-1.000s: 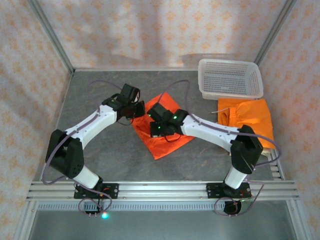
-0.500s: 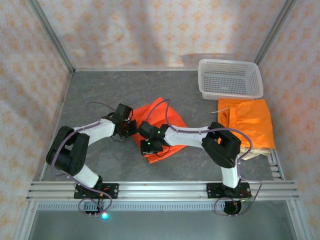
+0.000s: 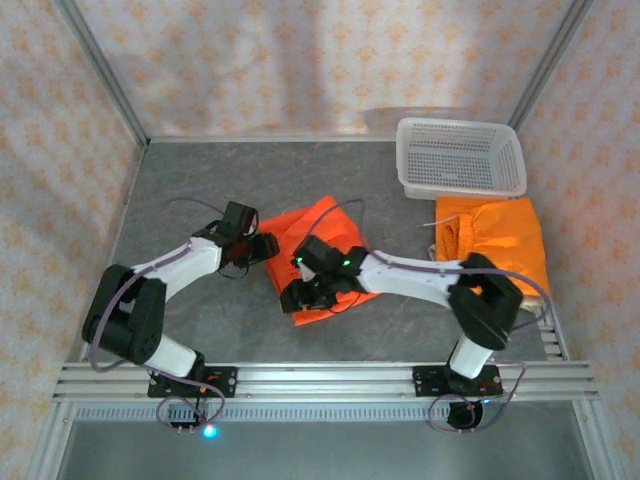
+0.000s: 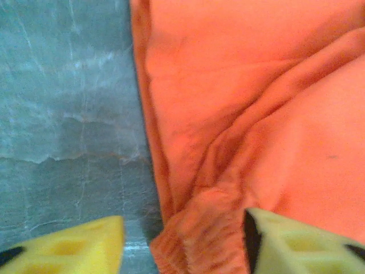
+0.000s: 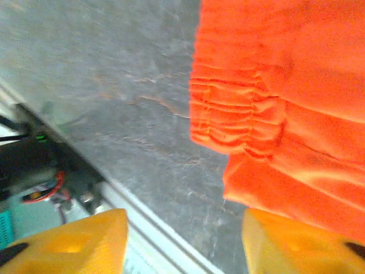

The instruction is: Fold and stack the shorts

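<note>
**Ana:** How far along was the job just then?

**Ben:** Partway, I'd say. One pair of bright orange cloth shorts (image 3: 310,228) lay folded into a compact, rough diamond in the middle of the grey, stone-veined table (image 3: 200,180). At the right edge sat a stack of folded shorts (image 3: 495,245), just on the near side of the white perforated plastic basket (image 3: 460,157). It was orange on top, with what looked like a pale tan edge peeking out on its near side.

**Ana:** So what was left?

**Ben:** Most likely carrying the middle pair over to the stack, perhaps after tidying its fold.

**Ana:** And the claws?

**Ben:** Both stood open and held nothing. The left claw (image 3: 264,246) hovered at the left edge of the folded pair. Its wrist view showed its yellow fingers (image 4: 68,248) well apart, with a gathered corner of cloth between them. The right claw (image 3: 298,295) was at the near-left corner, jaws spread, with one finger over bare table and the other above the cloth's edge.

**Ana:** What was the cloth like?

**Ben:** Soft and matte, with some thickness. The layers lay in shallow, rounded creases, not sharp ones. In the right wrist view the elastic band puckered into tight little ribs. The table under it looked hard and smooth, so I'd expect the fabric to slide easily.
</note>
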Controlling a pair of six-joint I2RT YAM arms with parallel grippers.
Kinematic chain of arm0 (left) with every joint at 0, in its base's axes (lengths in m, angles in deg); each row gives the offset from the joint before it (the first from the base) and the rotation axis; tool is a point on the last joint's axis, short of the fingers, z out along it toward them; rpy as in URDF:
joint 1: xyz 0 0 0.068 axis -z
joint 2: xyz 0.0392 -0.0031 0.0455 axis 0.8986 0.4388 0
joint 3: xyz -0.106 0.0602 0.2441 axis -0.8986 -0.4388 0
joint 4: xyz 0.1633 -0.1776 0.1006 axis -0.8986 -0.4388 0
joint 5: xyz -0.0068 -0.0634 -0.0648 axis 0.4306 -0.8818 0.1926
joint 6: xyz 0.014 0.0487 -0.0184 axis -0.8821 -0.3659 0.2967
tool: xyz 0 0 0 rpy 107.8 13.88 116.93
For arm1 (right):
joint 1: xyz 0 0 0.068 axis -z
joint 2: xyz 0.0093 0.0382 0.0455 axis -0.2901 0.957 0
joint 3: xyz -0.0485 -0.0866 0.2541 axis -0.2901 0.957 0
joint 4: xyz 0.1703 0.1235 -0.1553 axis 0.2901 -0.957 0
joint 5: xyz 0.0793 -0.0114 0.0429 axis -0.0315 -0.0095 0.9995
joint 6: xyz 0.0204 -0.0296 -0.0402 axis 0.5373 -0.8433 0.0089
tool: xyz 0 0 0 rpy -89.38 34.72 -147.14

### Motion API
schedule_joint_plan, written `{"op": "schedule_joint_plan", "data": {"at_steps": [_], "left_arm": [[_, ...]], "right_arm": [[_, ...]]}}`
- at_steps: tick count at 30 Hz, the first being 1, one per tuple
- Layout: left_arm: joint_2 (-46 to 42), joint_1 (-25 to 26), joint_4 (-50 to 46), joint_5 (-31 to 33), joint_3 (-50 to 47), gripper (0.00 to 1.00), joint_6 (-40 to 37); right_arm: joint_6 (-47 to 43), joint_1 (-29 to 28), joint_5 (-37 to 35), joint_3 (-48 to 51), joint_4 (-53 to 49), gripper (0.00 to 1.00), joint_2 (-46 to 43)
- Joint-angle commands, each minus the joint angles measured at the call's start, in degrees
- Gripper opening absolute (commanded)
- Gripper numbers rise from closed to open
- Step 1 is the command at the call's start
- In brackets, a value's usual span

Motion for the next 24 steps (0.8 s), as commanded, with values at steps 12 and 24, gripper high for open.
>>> {"op": "schedule_joint_plan", "data": {"at_steps": [12, 24], "left_arm": [[-6.1, 3.7, 9.4, -13.0, 1.3, 0.92, 9.9], [9.2, 3.9, 19.2, -8.9, -1.7, 0.93, 10.4]], "right_arm": [[-0.7, 21.3, 5.4, 4.3, 3.3, 0.98, -8.3], [6.6, 25.0, 6.1, 20.3, 14.9, 0.98, -5.3]]}}
